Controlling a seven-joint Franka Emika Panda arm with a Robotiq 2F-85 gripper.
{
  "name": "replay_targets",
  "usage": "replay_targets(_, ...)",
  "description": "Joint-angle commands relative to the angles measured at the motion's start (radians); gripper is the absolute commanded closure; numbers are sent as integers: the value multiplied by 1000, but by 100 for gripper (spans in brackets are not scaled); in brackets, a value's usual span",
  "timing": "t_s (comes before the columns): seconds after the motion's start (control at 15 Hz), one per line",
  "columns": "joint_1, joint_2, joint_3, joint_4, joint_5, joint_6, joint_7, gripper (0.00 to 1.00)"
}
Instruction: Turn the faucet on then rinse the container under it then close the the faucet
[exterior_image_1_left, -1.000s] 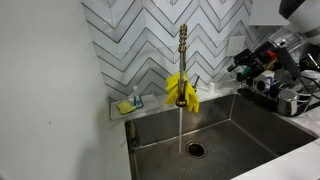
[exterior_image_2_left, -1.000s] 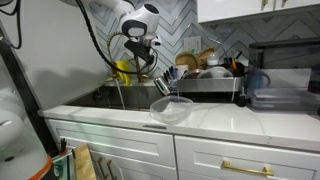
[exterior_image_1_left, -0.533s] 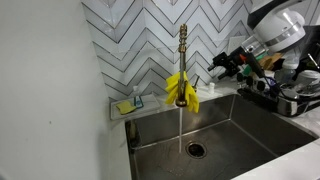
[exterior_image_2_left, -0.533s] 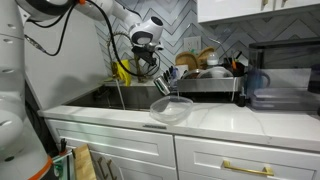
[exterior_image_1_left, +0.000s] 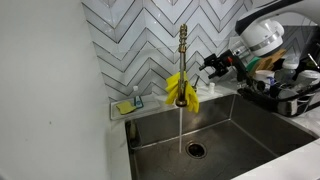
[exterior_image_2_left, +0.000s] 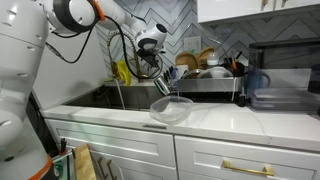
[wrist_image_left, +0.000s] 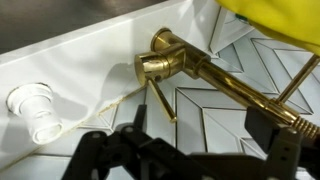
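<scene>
Pincer (wrist_image_left: 182, 152) is spread wide by the faucet (exterior_image_1_left: 183, 45), water running. The container (exterior_image_2_left: 172, 108) on the counter (exterior_image_2_left: 225, 118) looks light, thin and probably slippery, so I'd pinch its rim.

In the wrist view, the faucet (wrist_image_left: 190, 68) was cut off by the right edge, the yellow cloth (wrist_image_left: 268, 14) was cropped by the top edge, and the gripper (wrist_image_left: 185, 158) was seen only as dark, blurred fingers clipped by the bottom edge. In an exterior view, the faucet was partly hidden behind the arm (exterior_image_2_left: 25, 70), itself cut off by the left and top edges, and the container (exterior_image_2_left: 172, 108) was too small for any contents to be told. In an exterior view, the dish rack (exterior_image_1_left: 285, 98) was cropped by the right edge, and the items on it were too small to be identified.
</scene>
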Motion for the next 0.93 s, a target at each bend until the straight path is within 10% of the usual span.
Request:
replay_targets(0.0,-18,75,41,85,15,0,26,0)
replay_targets(0.87,-28,196,110,221,96,-27,79,0)
